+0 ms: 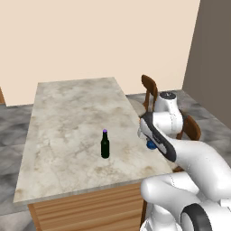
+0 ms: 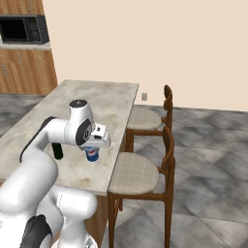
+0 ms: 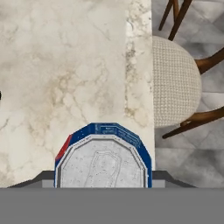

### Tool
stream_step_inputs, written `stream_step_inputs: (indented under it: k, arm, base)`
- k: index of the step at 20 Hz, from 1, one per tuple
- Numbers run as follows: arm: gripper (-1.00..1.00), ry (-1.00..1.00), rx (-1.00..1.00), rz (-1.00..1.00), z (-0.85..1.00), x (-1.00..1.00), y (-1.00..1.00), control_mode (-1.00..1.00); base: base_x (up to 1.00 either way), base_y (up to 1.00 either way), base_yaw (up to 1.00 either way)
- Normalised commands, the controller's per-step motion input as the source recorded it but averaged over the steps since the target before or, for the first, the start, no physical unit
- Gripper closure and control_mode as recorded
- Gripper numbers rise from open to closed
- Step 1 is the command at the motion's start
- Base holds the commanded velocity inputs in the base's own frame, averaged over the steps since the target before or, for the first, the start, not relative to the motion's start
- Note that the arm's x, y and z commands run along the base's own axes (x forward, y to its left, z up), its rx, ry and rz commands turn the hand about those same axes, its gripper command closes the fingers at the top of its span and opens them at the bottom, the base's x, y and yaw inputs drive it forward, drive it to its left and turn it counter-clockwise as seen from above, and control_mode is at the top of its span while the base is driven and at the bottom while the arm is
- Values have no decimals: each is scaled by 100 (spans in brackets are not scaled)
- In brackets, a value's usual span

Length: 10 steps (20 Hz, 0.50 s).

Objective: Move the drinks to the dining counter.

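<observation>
On the marble desk [image 1: 67, 113] the dark bottle [image 1: 105, 144] with its purple cap stands upright, well left of the arm. Further right the claw [image 2: 92, 151] points down over the blue soda can [image 2: 92, 154], near the desk's right edge; its jaws seem part spread around the can, but whether they pinch it cannot be told, nor whether the can rests on the marble. The hand view looks straight down on the can's silver top. The right base view adds a microwave [image 2: 23, 30] on wooden cabinets and two cushioned wooden chairs [image 2: 145, 179] on a grey tiled floor.
</observation>
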Motion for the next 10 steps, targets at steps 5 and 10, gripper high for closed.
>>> stream_step_inputs:
  k: [5, 10]
  arm:
    - [100, 3, 0, 0, -41, 39, 33, -100]
    - [100, 5, 3, 0, -23, 38, 14, -100]
  base:
    - [0, 0, 0]
    - [0, 0, 0]
